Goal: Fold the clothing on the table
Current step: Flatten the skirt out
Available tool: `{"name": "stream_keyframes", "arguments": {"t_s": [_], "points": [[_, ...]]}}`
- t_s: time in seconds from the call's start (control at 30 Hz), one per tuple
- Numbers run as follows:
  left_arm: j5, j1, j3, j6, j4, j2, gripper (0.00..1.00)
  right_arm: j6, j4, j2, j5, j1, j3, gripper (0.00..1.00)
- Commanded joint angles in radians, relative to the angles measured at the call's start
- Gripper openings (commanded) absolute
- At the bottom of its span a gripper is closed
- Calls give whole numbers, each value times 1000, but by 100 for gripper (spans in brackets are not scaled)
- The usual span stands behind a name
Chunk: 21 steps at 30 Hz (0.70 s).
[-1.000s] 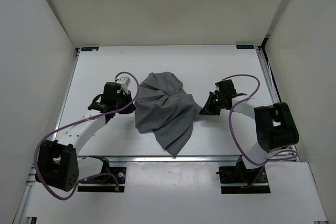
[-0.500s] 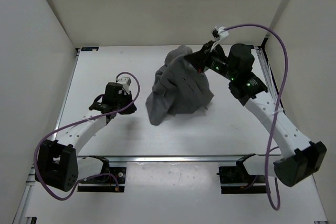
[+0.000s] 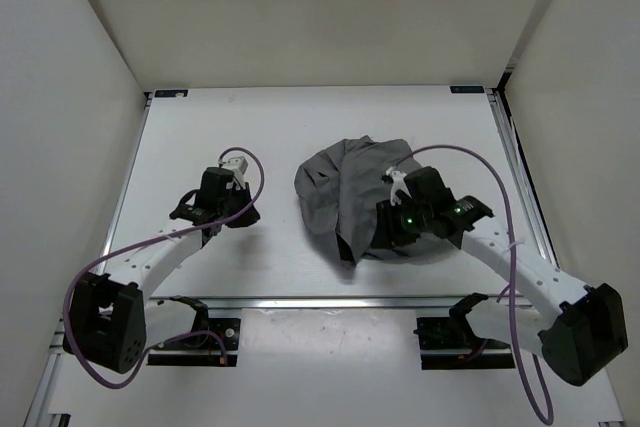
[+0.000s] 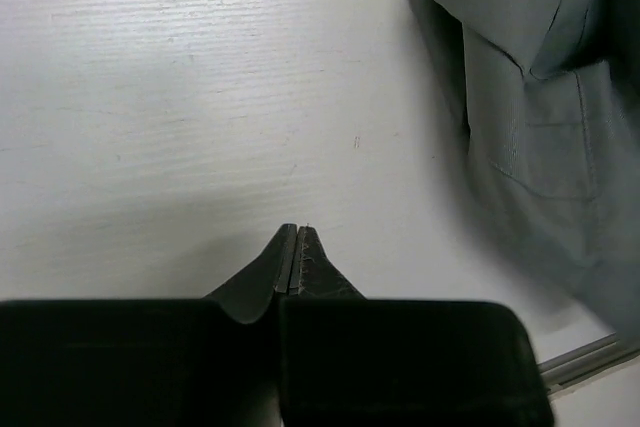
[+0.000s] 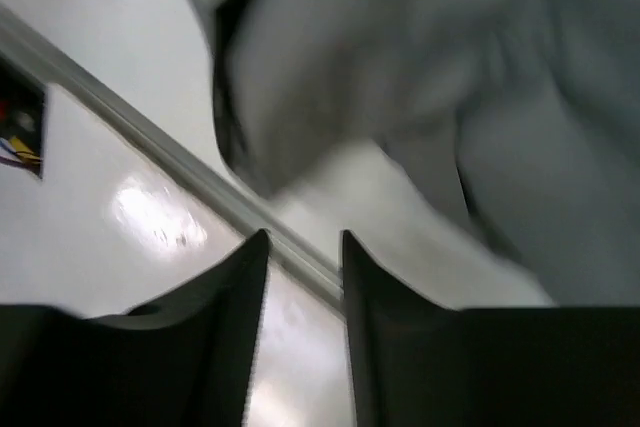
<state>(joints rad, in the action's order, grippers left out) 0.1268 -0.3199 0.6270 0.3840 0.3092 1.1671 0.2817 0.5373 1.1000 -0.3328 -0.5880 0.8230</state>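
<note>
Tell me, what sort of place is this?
Probably a robot test cell: white table with metal rails, bare walls around it, left arm and right arm bolted at its near edge.

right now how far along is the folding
Done: nothing folded; the clothing lies in a rumpled heap on the table. In hand: nothing; right fingers parted and empty by its near edge, left fingers shut beside it. Left: flattening and every fold.

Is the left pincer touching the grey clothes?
Apart. The left wrist view shows bare white table between the shut left pincer and the clothing.
</note>
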Motion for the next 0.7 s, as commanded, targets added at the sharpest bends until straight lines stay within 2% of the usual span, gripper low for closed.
{"name": "stream_keyframes", "arguments": {"t_s": [0.0,0.03,0.1,0.17,0.23,0.27,0.37,0.53,0.67], "points": [[-16,-33,16,24,-28,-26,5,102,188,-150,130,-33,16,44],[-19,-47,25,29,-35,-32,6,118,178,-193,139,-18,33,51],[-15,-73,62,35,-35,-18,9,114,132,-233,169,39,47,59],[-16,-122,103,38,-36,31,13,117,81,-239,152,172,39,59],[-12,-158,166,30,-32,78,17,117,-2,-218,62,268,27,59],[-4,-183,189,26,-39,109,22,125,-32,-197,49,315,21,57],[43,-235,290,32,-74,192,40,157,-86,-152,40,309,27,57],[8,-289,459,-17,-29,392,45,175,-88,-155,132,185,7,57],[-59,-315,585,-54,-9,526,51,220,-129,-196,66,191,-77,56]]}}
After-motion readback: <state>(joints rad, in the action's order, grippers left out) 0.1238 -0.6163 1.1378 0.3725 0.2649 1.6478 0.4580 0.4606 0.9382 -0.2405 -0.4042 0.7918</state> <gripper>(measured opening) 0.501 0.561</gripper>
